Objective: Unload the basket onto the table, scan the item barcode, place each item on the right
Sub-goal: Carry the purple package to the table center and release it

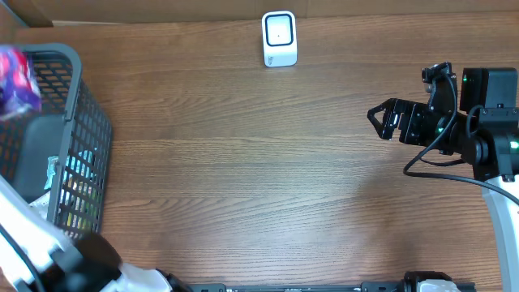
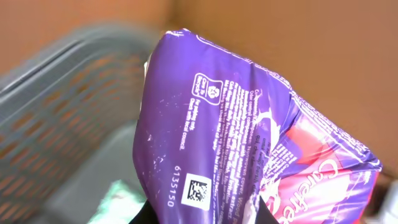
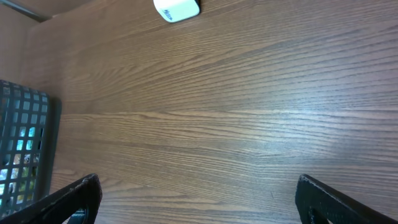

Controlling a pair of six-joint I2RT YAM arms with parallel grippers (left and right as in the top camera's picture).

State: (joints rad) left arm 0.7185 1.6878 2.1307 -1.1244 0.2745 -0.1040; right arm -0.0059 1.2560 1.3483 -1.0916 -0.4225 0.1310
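Note:
The item is a purple and pink packet of Carefree liners with white print and a small square code (image 2: 199, 190) facing the left wrist camera. My left gripper (image 2: 205, 219) is shut on the packet's lower edge, and its dark fingers (image 2: 144, 216) show at either side. In the overhead view the packet (image 1: 16, 81) is a purple blur above the grey basket (image 1: 85, 122) at the far left. The white scanner (image 1: 279, 38) stands at the table's back edge. My right gripper (image 1: 375, 118) hovers open and empty at the right, its jaws wide apart over bare wood (image 3: 198, 186).
The grey mesh basket (image 2: 56, 81) holds several other packets and takes up the left edge of the table, also seen in the right wrist view (image 3: 25, 137). The scanner (image 3: 177, 9) lies far ahead of the right gripper. A cardboard wall runs along the back.

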